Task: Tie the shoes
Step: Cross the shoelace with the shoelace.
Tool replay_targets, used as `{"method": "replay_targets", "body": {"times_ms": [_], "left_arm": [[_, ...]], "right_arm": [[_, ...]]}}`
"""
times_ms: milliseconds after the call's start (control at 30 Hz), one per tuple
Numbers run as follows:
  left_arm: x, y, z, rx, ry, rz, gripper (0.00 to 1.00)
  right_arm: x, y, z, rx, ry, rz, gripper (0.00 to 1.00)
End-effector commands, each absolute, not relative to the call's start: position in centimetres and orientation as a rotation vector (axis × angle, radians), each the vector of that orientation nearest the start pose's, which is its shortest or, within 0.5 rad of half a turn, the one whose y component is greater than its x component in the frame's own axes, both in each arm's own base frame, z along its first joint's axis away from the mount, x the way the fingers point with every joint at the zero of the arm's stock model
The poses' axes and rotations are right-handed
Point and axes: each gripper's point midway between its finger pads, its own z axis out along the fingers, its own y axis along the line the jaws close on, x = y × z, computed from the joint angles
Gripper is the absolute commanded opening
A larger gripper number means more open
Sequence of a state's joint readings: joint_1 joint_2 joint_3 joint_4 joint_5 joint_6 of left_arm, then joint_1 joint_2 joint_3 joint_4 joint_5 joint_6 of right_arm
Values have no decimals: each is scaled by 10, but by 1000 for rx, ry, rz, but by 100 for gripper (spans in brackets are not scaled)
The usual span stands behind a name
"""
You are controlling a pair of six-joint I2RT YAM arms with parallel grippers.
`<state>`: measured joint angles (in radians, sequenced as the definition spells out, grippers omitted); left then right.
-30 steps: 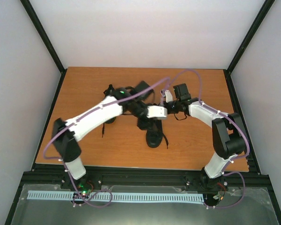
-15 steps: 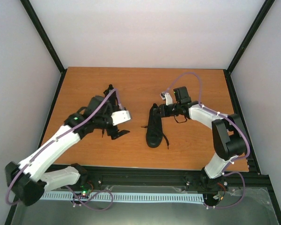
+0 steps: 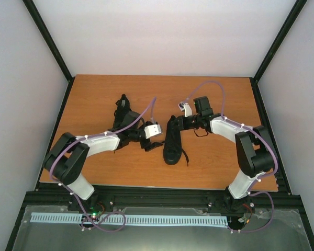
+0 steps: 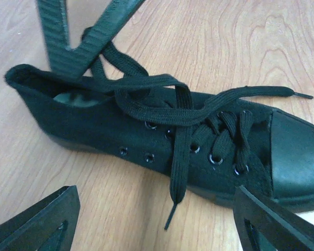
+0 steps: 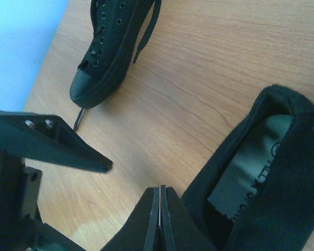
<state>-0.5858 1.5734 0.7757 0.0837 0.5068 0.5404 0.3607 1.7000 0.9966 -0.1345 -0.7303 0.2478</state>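
Observation:
Two black shoes lie on the wooden table (image 3: 220, 162). One shoe (image 3: 172, 142) (image 4: 120, 123) lies in the middle, its laces loose: one lace end (image 4: 179, 172) hangs over its side onto the wood, another (image 4: 261, 93) trails toward the toe. My left gripper (image 3: 156, 142) (image 4: 157, 191) stands wide open beside this shoe, holding nothing. My right gripper (image 3: 176, 122) (image 5: 159, 209) is shut at the shoe's heel opening (image 5: 261, 172), with nothing visible between its fingers (image 4: 68, 42). The other shoe (image 3: 122, 112) (image 5: 107, 52) lies further left.
The left forearm (image 3: 102, 142) lies low across the table in front of the left-hand shoe. A black frame (image 3: 157, 196) runs along the near table edge, and white walls close in the back and sides.
The left arm swung away from the middle shoe to the left, then came back low beside it with its jaws opened wide. The right arm and both shoes have stayed put.

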Motion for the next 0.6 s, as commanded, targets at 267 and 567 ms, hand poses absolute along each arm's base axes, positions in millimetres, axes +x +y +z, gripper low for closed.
{"method": "replay_targets", "body": {"times_ms": [267,567], "left_arm": [[316,-339,106,1443,1523,-764,81],[328,-349,108,1436,1549,-799,65]], "right_arm": [[368,266,121,-521,2344,1170,3],[370,268,117,-518,2349,1180,3]]}}
